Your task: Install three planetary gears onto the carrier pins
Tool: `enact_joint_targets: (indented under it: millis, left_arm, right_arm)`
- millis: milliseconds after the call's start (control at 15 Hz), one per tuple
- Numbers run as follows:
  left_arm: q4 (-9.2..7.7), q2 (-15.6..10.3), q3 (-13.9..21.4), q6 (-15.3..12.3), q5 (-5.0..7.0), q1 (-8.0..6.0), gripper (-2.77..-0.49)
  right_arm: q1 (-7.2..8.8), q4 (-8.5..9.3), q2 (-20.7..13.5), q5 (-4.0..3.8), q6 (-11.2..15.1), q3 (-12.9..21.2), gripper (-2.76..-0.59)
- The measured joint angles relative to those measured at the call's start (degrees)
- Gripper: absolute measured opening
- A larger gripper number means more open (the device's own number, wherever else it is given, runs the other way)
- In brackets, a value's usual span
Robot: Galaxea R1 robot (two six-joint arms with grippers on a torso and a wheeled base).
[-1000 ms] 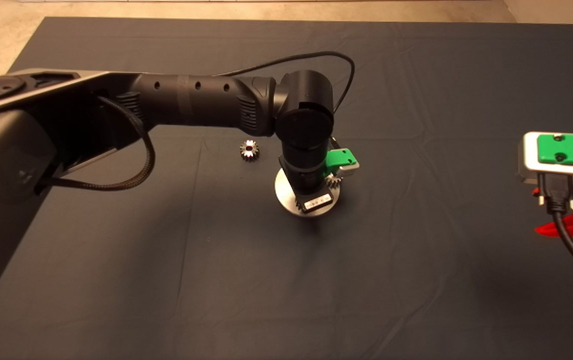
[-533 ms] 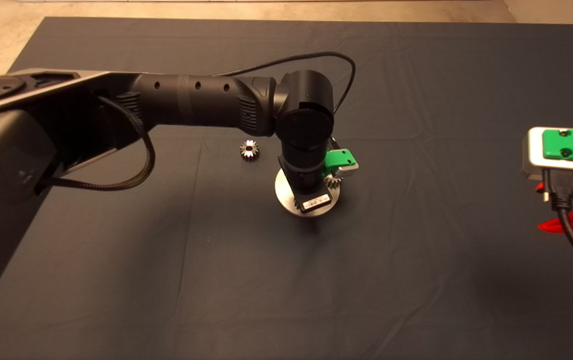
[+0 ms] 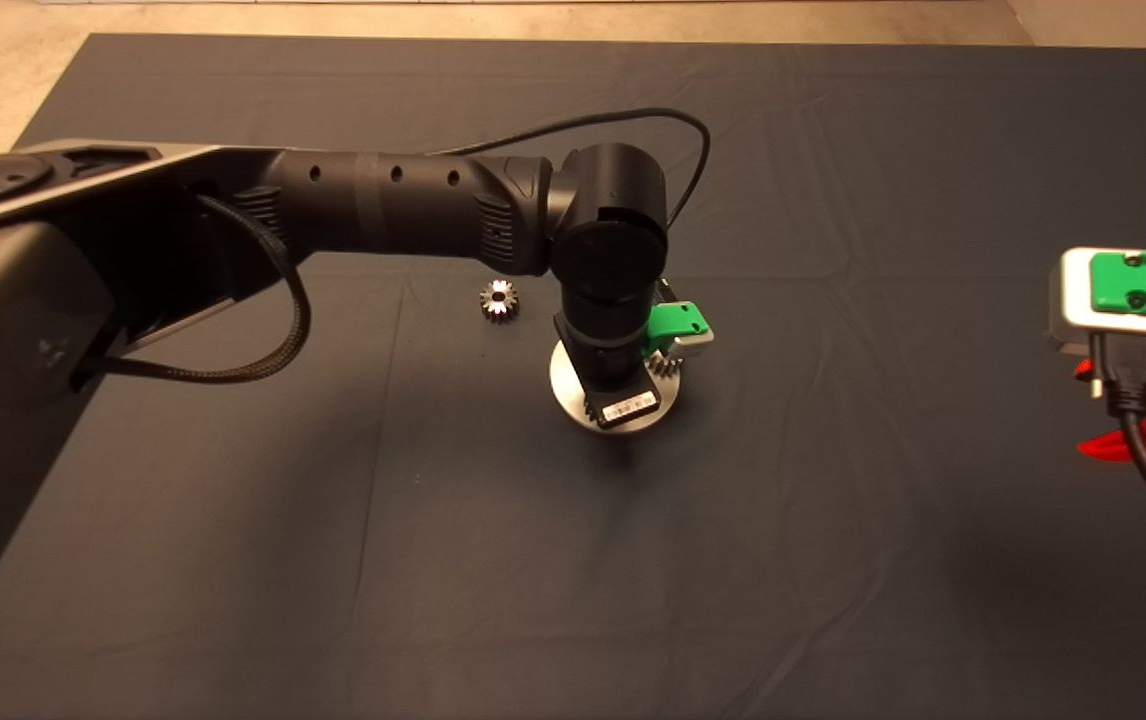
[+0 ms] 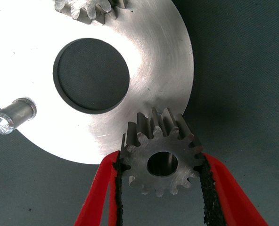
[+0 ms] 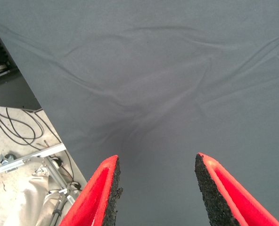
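Observation:
In the left wrist view my left gripper (image 4: 160,161) is shut on a planetary gear (image 4: 146,157), one black pad against each side of its teeth. The gear hangs over the rim of the silver disc (image 4: 149,70); something pale shows through its centre hole. One bare carrier pin (image 4: 12,117) stands on the disc, and another gear (image 4: 85,9) sits on the disc across the central hole. In the head view the left wrist covers most of the disc (image 3: 565,385). A loose gear (image 3: 498,300) lies on the mat beside it. My right gripper (image 5: 156,162) is open over bare mat.
The dark mat (image 3: 833,550) has wide free room in front of the disc and to its right. The right arm's red finger (image 3: 1128,442) hovers at the mat's right edge. Beyond the mat's edge, cables and a metal frame (image 5: 31,157) lie on the floor.
The right gripper has drifted a little to the right and up. The left arm has barely shifted over the disc, still holding the gear.

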Motion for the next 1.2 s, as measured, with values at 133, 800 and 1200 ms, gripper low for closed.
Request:
enact_joint_targets:
  millis: [133, 800, 1200]
  left_arm:
    - [0.0, 0.0, 0.0, 0.0, -0.01, 0.0, -2.43]
    - [-0.01, 0.0, 0.0, 0.0, 0.01, 0.0, -2.39]
    - [0.01, 0.0, 0.0, 0.0, 0.18, -0.04, -2.22]
  right_arm:
    - [0.16, -0.01, 0.0, 0.0, 0.0, 0.0, -2.2]
    - [0.2, 0.46, 0.0, 0.02, -0.6, 0.0, -2.2]
    - [0.52, 0.78, 0.0, 0.0, -0.8, 0.0, -2.2]
